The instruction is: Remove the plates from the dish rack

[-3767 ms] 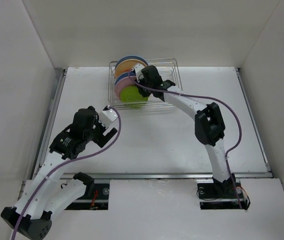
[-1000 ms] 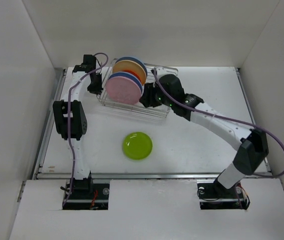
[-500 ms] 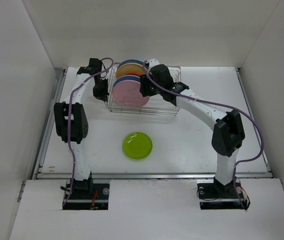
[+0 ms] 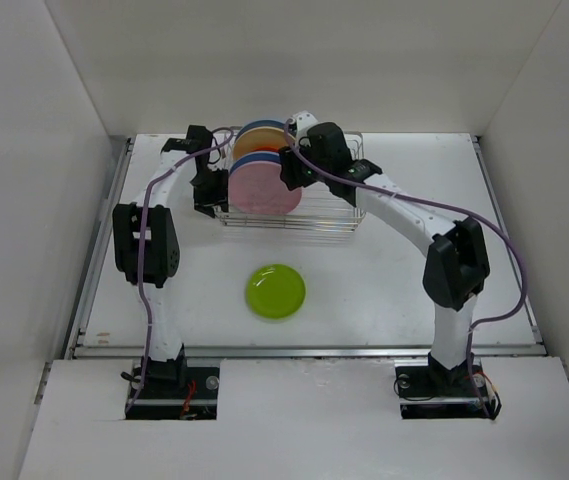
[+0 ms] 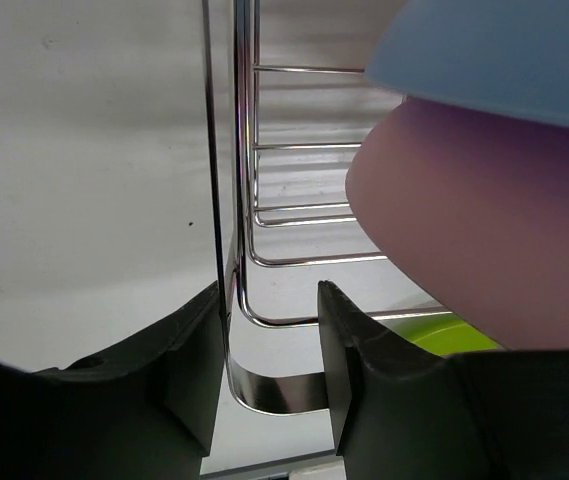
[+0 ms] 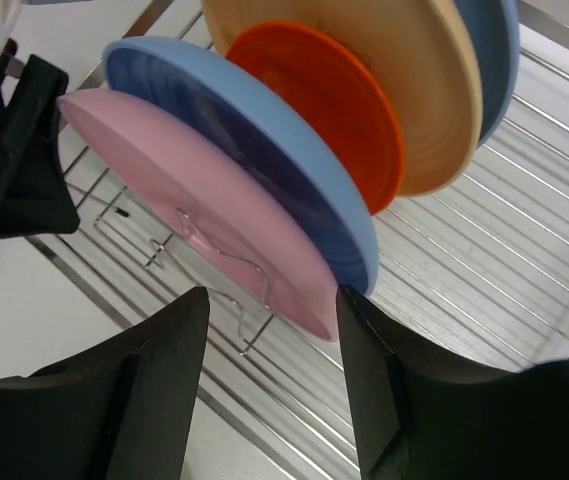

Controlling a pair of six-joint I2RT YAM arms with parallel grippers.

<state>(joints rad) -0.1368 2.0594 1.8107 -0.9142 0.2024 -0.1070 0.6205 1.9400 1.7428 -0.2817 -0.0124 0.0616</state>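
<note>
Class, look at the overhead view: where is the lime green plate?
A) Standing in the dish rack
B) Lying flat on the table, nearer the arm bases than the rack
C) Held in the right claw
B: the lime green plate lies flat on the table, apart from the dish rack.

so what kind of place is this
Probably a robot test cell, not a kitchen: white walls box in the table, left arm and right arm bolted at its edge.
</note>
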